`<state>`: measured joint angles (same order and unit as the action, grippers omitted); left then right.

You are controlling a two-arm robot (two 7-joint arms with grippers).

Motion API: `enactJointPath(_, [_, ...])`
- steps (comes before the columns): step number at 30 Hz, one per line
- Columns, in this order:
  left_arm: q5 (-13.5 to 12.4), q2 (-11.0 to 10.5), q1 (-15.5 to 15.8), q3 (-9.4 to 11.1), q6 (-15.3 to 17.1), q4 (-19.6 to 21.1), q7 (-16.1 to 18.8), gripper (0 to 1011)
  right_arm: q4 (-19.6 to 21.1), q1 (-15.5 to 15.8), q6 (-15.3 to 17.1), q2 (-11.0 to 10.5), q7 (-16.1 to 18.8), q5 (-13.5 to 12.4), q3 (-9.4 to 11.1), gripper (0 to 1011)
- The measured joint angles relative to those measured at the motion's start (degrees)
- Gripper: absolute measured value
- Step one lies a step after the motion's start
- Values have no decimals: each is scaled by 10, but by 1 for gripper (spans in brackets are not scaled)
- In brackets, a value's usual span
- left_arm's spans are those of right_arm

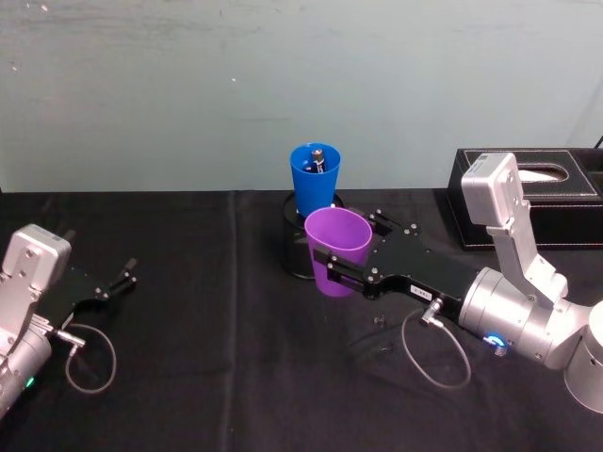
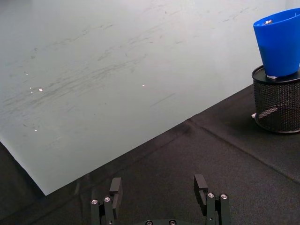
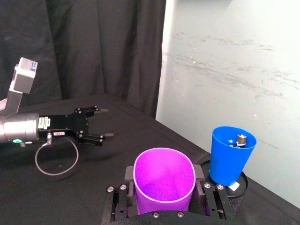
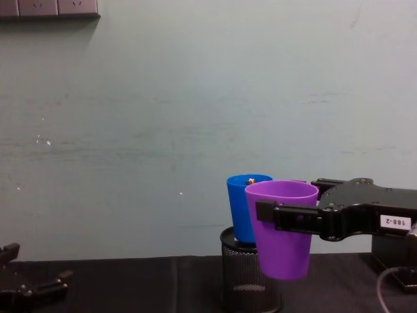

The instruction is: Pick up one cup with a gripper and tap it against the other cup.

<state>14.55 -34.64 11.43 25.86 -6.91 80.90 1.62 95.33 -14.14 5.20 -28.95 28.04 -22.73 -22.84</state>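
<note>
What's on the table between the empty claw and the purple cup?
Nothing but bare black tablecloth and part of the black mesh pen holder, as the head view shows, from the open left claw to the purple cup held in the right claw.

a black mesh pen holder (image 1: pixel 294 250) stands just beyond the right pincer (image 1: pixel 347 245). a black tissue box (image 1: pixel 565 212) sits behind and right of it. black cloth (image 1: pixel 188 311) lies below.
</note>
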Motion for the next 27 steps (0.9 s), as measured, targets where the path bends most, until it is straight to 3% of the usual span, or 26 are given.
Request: enactJointPath(27, [0, 0, 0, 0, 0, 0, 0, 1000, 0, 0, 0, 0, 0, 0, 0, 726])
